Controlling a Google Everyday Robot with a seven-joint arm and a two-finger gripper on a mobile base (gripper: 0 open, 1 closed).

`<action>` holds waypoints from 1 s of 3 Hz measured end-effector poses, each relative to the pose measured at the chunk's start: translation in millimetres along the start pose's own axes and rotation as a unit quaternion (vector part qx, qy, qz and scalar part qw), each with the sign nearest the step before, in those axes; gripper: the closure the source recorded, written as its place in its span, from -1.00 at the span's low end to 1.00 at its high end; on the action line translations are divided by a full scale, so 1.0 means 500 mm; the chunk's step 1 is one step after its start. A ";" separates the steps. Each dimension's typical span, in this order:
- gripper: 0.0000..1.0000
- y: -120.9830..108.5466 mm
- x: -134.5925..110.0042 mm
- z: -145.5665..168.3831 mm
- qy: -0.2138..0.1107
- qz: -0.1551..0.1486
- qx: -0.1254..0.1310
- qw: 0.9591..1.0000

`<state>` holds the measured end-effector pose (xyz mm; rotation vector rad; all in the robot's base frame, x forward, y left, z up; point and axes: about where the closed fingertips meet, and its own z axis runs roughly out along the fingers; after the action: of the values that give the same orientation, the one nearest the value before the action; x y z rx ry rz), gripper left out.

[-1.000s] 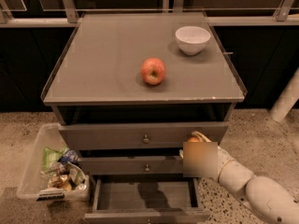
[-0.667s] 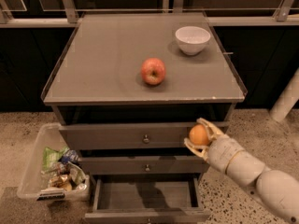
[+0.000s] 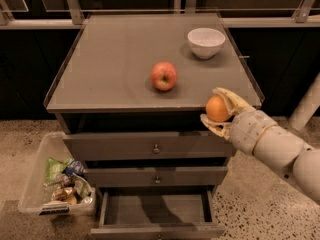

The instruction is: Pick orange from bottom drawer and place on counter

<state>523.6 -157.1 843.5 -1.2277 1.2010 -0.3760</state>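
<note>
Right by the front right corner of the tabletop [image 3: 110, 69], the end effector [image 3: 220, 112] is pinching the orange [image 3: 216, 108]. One finger sits on top of the orange and one sits under it. The orange is up in the air, about level with the tabletop's front edge. It looks to be just in front of that edge, not over the top yet. The bottom drawer [image 3: 157, 230] is pulled out far below. So the picking part looks done, and the placing part is left.

What matters most now is that the flat top lies behind the orange and a bit to the left. I think the arm has to lift a little and push in that way. The apple [image 3: 164, 76] sits near the middle, and the white bowl [image 3: 206, 42] sits at the back right. The bare spot near the front right looks like a good landing place. An orange is round, so it could roll if let go too high.
</note>
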 end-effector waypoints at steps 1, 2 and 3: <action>1.00 -0.014 0.001 -0.001 0.000 -0.001 0.004 1.000; 1.00 -0.032 0.002 0.005 -0.004 -0.009 0.002 1.000; 1.00 -0.093 0.003 0.038 -0.021 -0.035 -0.013 0.999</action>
<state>557.0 -165.8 880.2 -1.2959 1.1325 -0.3853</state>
